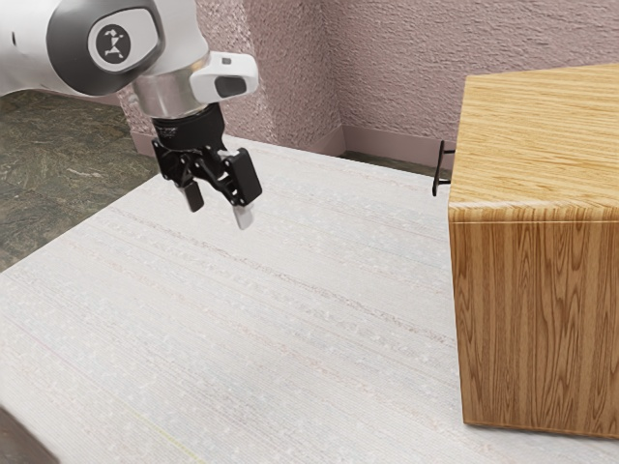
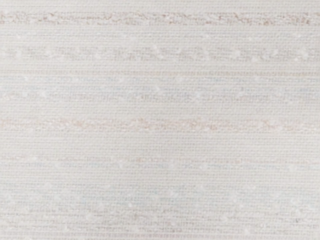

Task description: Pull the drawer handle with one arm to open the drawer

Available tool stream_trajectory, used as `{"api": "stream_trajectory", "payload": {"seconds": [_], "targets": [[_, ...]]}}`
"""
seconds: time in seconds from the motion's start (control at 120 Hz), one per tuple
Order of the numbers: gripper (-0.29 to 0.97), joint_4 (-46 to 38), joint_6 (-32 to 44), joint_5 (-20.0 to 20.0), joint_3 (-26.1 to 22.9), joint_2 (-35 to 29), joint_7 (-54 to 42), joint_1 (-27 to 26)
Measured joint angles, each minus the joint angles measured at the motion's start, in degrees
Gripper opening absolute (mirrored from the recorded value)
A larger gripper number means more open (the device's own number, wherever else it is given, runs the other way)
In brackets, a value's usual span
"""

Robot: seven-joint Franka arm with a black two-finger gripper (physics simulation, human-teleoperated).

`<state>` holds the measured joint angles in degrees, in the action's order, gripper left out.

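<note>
A wooden cabinet (image 1: 537, 251) stands at the exterior view's right on the pale table (image 1: 290, 319). Its thin black drawer handle (image 1: 442, 166) sticks out from the hidden front face, toward the exterior view's left. My black gripper (image 1: 219, 205) hangs over the table well to the left of the handle, fingers pointing down and open, with nothing between them. The wrist view looks straight down at the bare table surface (image 2: 160, 120).
A pink textured wall (image 1: 387, 58) with a baseboard runs behind the table. Dark mottled floor (image 1: 48, 164) lies past the table's left edge. The table stretches open between the gripper and the cabinet.
</note>
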<state>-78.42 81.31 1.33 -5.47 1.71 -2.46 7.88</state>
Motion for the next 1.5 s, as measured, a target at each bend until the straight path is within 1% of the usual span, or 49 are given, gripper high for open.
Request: {"api": "stream_trajectory", "payload": {"seconds": [0.3,0.367,0.408,0.458,0.525,0.617,0.717,0.775,0.867,0.958,1.058,1.225,1.5], "targets": [[0.68,0.04,0.24,-0.55,0.7,-0.19,-0.25,-1.32],[0.68,5.12,-0.4,-1.24,1.0,-2.71,-0.26,-1.31],[0.68,8.28,-0.75,-2.72,0.65,-4.13,-0.26,-0.64],[0.68,9.73,-1.02,-6.1,0.15,-4.47,-0.23,0.06],[0.68,10.25,-1.2,-9.93,-0.07,-3.62,-0.17,-0.17],[0.68,10.38,-0.76,-12.98,-0.14,-2.78,-0.11,-1.11],[0.68,10.37,0.49,-17.59,-0.15,-0.43,-0.04,-2.15],[0.68,10.37,1.29,-19.35,-0.39,0.37,0.0,-2.41],[0.68,10.37,3.0,-20.9,-0.91,1.28,0.05,-2.28],[0.68,10.37,5.55,-21.52,-2.41,3.57,0.25,-1.22],[0.68,10.62,7.75,-21.51,-3.37,5.08,1.0,-1.21],[0.68,10.97,12.2,-20.47,-7.89,7.69,3.05,-1.85],[0.68,10.73,17.11,-17.97,-8.23,8.85,6.21,-1.52]]}}
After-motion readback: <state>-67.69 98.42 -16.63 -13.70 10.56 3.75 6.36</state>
